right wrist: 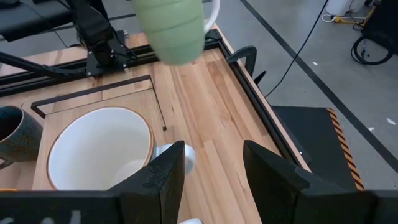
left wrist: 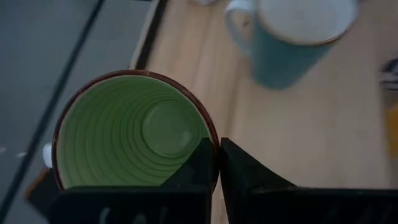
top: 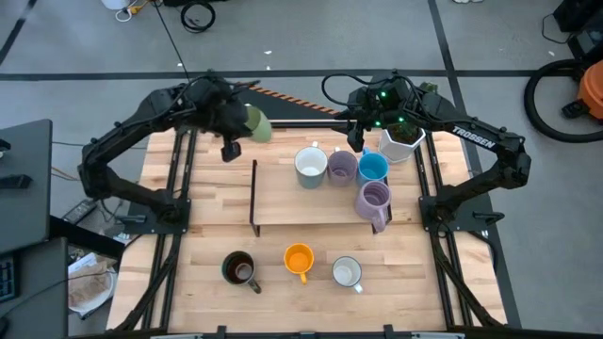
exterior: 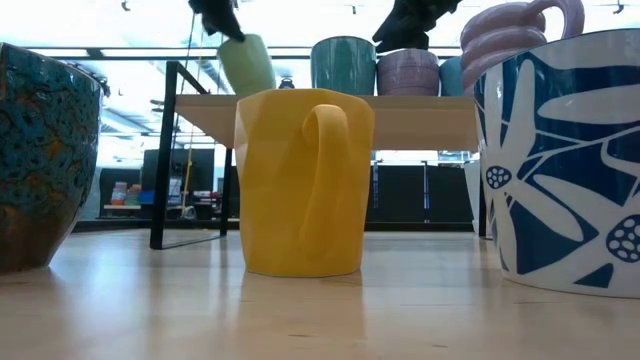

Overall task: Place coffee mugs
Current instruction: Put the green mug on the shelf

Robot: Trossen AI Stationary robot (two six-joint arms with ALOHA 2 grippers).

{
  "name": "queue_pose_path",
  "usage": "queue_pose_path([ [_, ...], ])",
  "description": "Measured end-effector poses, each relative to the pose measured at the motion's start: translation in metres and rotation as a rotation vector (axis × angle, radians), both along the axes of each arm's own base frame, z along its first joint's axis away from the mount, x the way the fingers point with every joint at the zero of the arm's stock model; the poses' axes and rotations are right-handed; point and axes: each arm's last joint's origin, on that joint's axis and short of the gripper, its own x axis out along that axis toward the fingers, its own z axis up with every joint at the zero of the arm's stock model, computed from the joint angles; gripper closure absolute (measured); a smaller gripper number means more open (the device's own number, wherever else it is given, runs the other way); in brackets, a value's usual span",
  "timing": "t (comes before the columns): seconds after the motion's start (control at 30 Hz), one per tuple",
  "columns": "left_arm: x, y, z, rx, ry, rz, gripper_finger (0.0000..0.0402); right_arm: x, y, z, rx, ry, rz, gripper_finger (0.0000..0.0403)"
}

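Note:
My left gripper (top: 236,125) is shut on a green ribbed mug (top: 256,123), held in the air over the table's far edge, left of the raised wooden shelf (top: 283,198). On the shelf stand a teal mug with a white inside (top: 311,165), a lavender mug (top: 341,167), a blue mug (top: 373,168) and a taller lavender one (top: 373,200). On the table's near part stand a dark brown mug (top: 240,270), an orange mug (top: 299,259) and a pale mug (top: 347,272). My right gripper (right wrist: 211,171) is open, above the shelf's far edge beside the teal mug (right wrist: 99,155). My left gripper pinches the green mug's rim (left wrist: 211,140), one finger (left wrist: 196,171) inside the mug and the other (left wrist: 245,171) outside its wall. It comes at the mug from the table's left. The mug (exterior: 247,62) is lifted clear and hangs tilted.
A white faceted planter with a green plant (top: 400,141) stands at the shelf's far right corner, close to my right gripper. The shelf's dark metal frame (top: 253,193) rises at its left end. Bare wood lies on the shelf's left half and left of the shelf.

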Motion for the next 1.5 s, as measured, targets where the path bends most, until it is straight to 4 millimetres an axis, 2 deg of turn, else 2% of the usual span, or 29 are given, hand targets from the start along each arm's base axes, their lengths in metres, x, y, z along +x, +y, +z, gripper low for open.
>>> queue_pose_path([
  [0.23,0.029,-0.014,0.010,-0.105,-0.019,-0.140,0.0385,0.000,-0.001,0.000,-0.008,0.002,-0.008,0.0234],
  [0.57,0.060,-0.041,-0.014,-0.218,0.131,-0.261,0.0385,0.000,-0.001,0.001,-0.021,0.000,-0.017,0.0234],
  [0.73,0.070,-0.049,-0.023,-0.214,0.190,-0.280,0.0385,0.000,-0.001,0.001,-0.021,-0.002,-0.017,0.0234],
  [1.07,0.084,-0.051,-0.038,-0.164,0.265,-0.308,0.0385,0.000,-0.001,0.001,-0.012,-0.006,-0.020,0.0234],
  [1.5,0.088,-0.053,-0.045,-0.107,0.324,-0.349,0.0385,0.001,-0.001,0.001,-0.009,-0.010,-0.019,0.0234],
])
